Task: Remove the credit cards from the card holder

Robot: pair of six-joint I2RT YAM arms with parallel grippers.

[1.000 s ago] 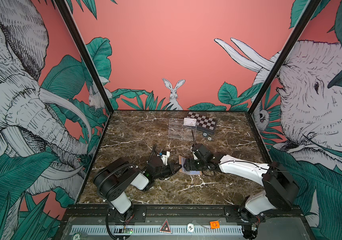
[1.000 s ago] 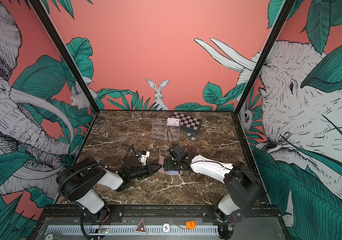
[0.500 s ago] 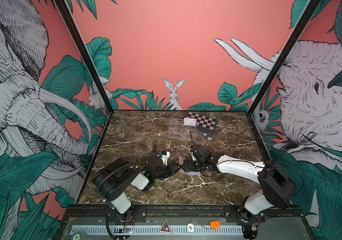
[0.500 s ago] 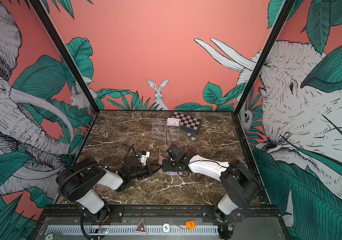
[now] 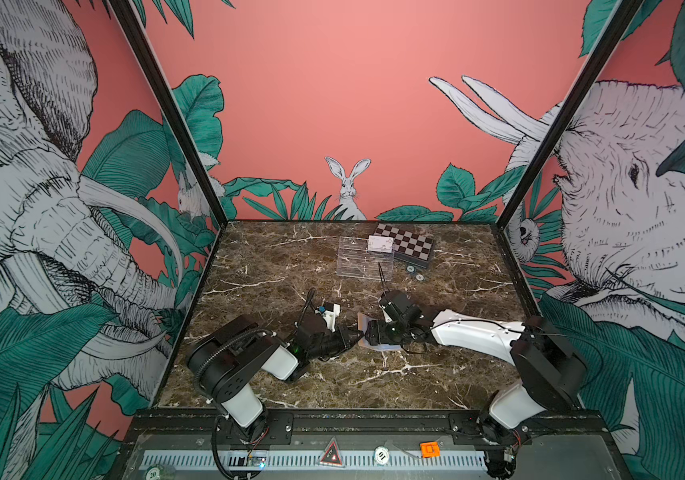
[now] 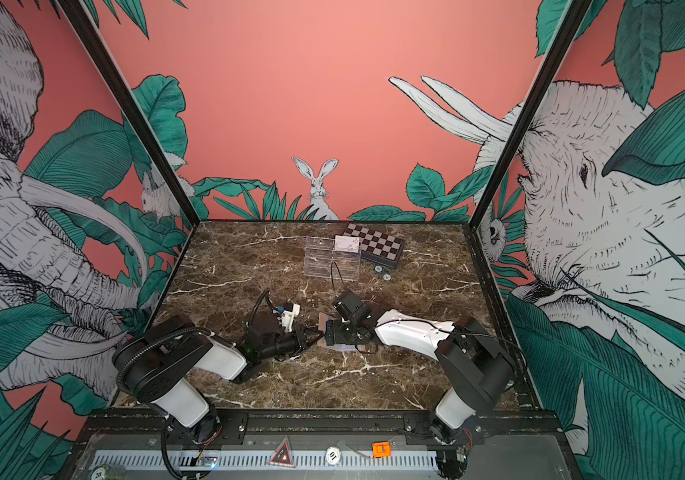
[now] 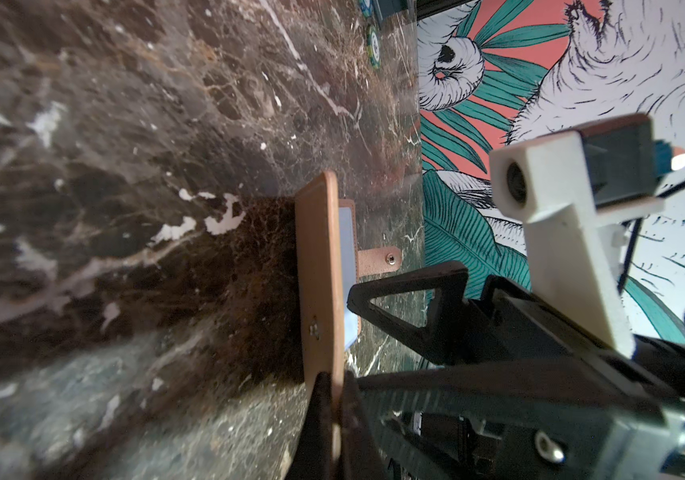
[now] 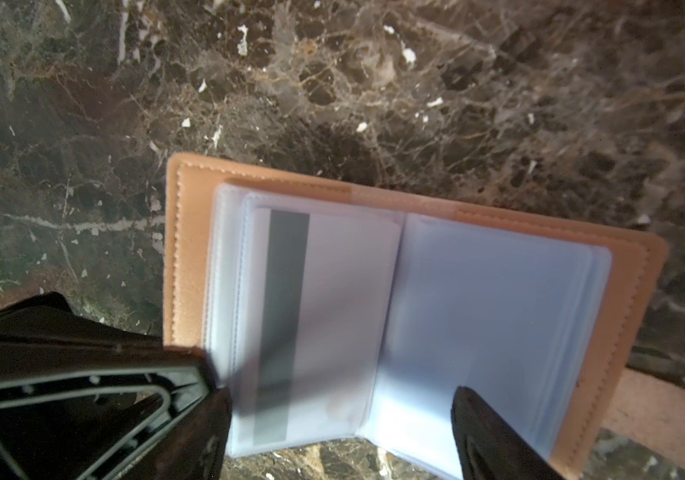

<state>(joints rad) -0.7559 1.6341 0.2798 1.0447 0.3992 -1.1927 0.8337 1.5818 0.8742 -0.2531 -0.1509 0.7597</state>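
Note:
The tan card holder lies open on the marble in the middle, showing in both top views. One credit card, white with a dark stripe, sits inside a pale sleeve on the holder's left half. My left gripper is shut on the edge of the tan cover. My right gripper hovers open over the sleeves, one finger on each side of the fold. Another white card stands in the clear tray at the back.
A clear acrylic tray and a checkered box stand at the back of the table. Two small chips lie just in front of the box. The two grippers nearly meet at the holder.
My right gripper has barely moved over the open holder, close to the left gripper. The left gripper has kept its hold on the cover.

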